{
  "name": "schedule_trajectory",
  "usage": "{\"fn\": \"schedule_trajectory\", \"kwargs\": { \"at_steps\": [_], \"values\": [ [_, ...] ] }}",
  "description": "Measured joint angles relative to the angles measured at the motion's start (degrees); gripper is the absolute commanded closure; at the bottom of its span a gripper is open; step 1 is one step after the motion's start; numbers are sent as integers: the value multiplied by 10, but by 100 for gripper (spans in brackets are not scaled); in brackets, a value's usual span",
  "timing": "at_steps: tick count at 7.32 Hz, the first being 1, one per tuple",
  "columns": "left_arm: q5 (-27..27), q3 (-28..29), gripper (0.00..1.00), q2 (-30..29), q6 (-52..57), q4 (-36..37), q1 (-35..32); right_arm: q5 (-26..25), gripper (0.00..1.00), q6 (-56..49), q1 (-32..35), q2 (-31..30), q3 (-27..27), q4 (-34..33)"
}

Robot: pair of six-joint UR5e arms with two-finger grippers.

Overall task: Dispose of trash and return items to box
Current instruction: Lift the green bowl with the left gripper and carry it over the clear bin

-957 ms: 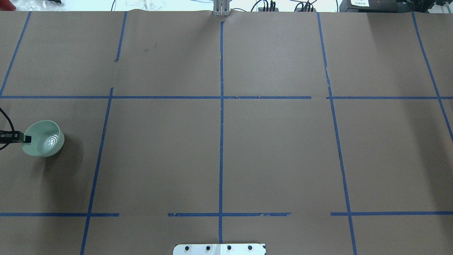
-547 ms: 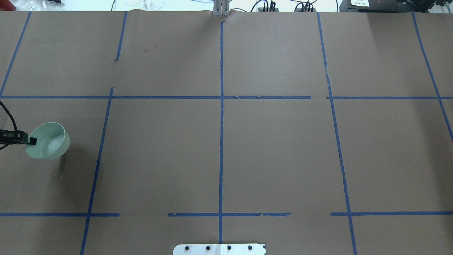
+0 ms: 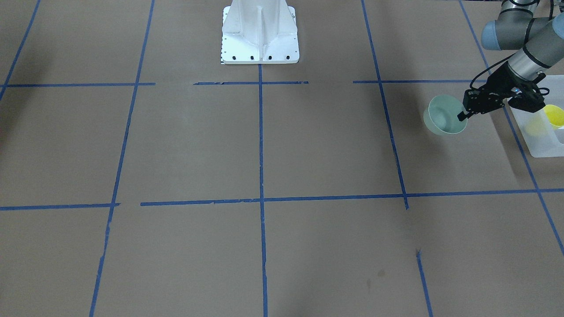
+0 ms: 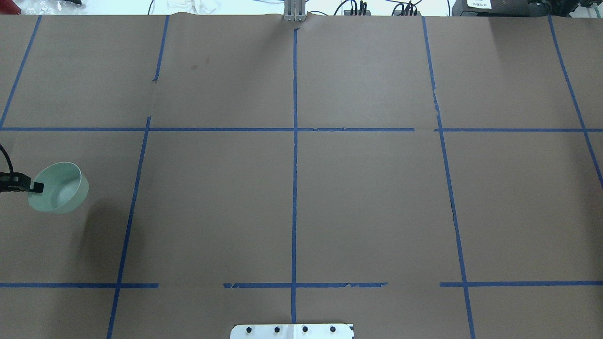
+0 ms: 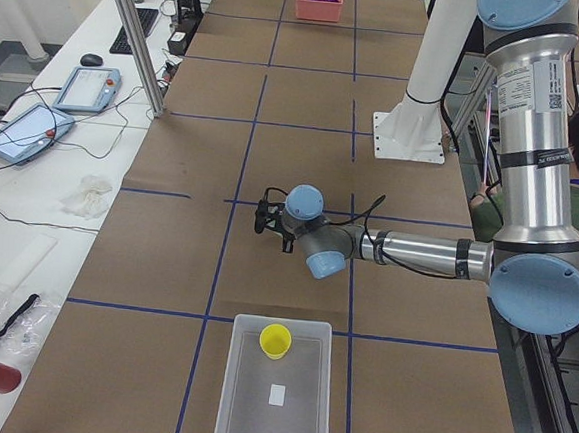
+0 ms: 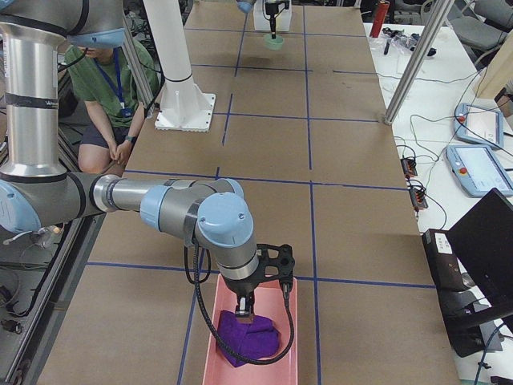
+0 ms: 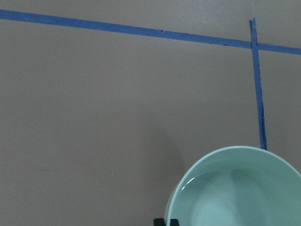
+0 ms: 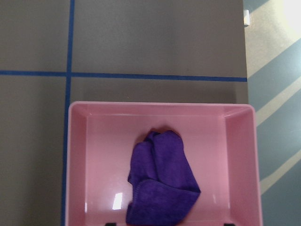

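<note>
The pale mint-green bowl (image 3: 444, 116) hangs tilted above the table, held by its rim in my left gripper (image 3: 462, 115), which is shut on it. The overhead view shows the bowl (image 4: 60, 188) at the far left with the gripper (image 4: 36, 187) on its left rim. The left wrist view shows the bowl (image 7: 235, 193) from above. The yellow cup (image 3: 553, 115) stands inside the frosted white box (image 3: 539, 145), just beyond the gripper; both also show in the exterior left view, cup (image 5: 276, 340) and box (image 5: 275, 406). My right gripper (image 6: 244, 309) hangs open over a pink bin.
The pink bin (image 8: 77, 160) holds a purple cloth (image 8: 162, 188) at the table's right end. The white robot base (image 3: 260, 35) stands at the table's near middle. Blue tape lines (image 4: 294, 165) cross the brown table. Tablets and cables (image 5: 68, 99) lie on the side bench.
The bowl has been lifted off the table and tilted, its shadow now apart from it. It moved slightly right, then back a little to the left.
</note>
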Motion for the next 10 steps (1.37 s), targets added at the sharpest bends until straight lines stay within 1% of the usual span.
{"fn": "schedule_trajectory", "kwargs": {
  "at_steps": [1,2,3,4,5,6,7,8,9,10],
  "values": [
    [-17,-4,100,5,35,14,-24,33,0,50,-4,0,3,2],
    [-28,-10,100,6,91,49,-59,50,0,77,-17,0,11,4],
    [-33,-23,100,5,159,103,-99,57,0,88,-35,0,21,5],
    [-35,-42,100,1,232,172,-141,67,0,92,-51,0,28,7],
    [-34,-60,100,-10,304,248,-182,81,0,93,-63,0,34,7],
    [-32,-66,100,-29,380,323,-226,92,0,97,-75,0,39,8],
    [-24,-58,100,-55,457,391,-271,96,0,112,-91,0,47,8],
    [-16,-37,100,-82,525,439,-312,95,0,135,-114,0,60,8],
    [-11,-8,100,-101,582,465,-343,91,0,154,-144,-1,67,12],
    [-7,17,100,-110,620,475,-364,81,0,163,-173,-1,61,27]
  ]
}}
